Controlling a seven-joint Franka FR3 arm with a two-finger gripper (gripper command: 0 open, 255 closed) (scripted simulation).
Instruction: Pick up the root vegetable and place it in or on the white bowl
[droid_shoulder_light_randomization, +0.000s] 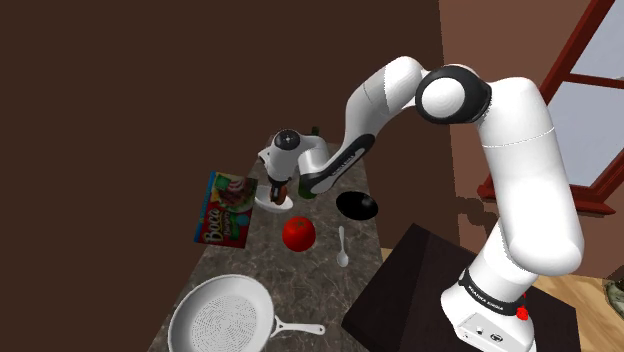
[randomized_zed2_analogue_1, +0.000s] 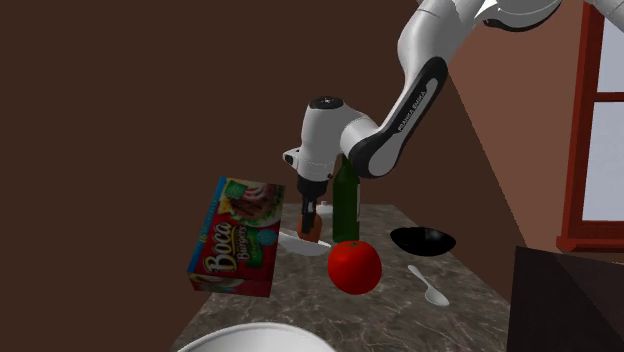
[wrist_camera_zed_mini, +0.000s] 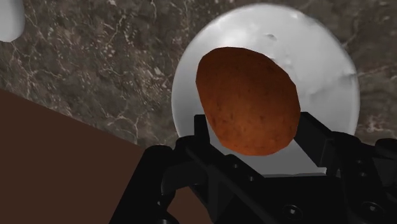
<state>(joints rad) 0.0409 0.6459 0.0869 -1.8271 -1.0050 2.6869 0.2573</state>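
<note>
A reddish-brown potato (wrist_camera_zed_mini: 248, 102) sits clasped between my black fingers (wrist_camera_zed_mini: 196, 130), so my gripper (wrist_camera_zed_mini: 254, 137) is shut on it. It hangs directly over a shallow white bowl (wrist_camera_zed_mini: 318, 57) on the dark marble counter. In the shoulder view, the gripper (droid_shoulder_light_randomization: 278, 192) points down at the bowl (droid_shoulder_light_randomization: 268, 205) beside a colourful box. From the second exterior view, the potato (randomized_zed2_analogue_1: 313, 229) shows at the gripper (randomized_zed2_analogue_1: 311, 224) tips, just above the bowl (randomized_zed2_analogue_1: 298, 244). I cannot tell whether the potato touches the bowl.
A Boca box (droid_shoulder_light_randomization: 225, 208) stands just beside the white bowl. A green bottle (randomized_zed2_analogue_1: 346, 205) rises behind the gripper. A red tomato (droid_shoulder_light_randomization: 298, 232), a black bowl (droid_shoulder_light_randomization: 357, 205), a white spoon (droid_shoulder_light_randomization: 342, 247) and a white pan (droid_shoulder_light_randomization: 222, 317) lie on the counter (droid_shoulder_light_randomization: 255, 262).
</note>
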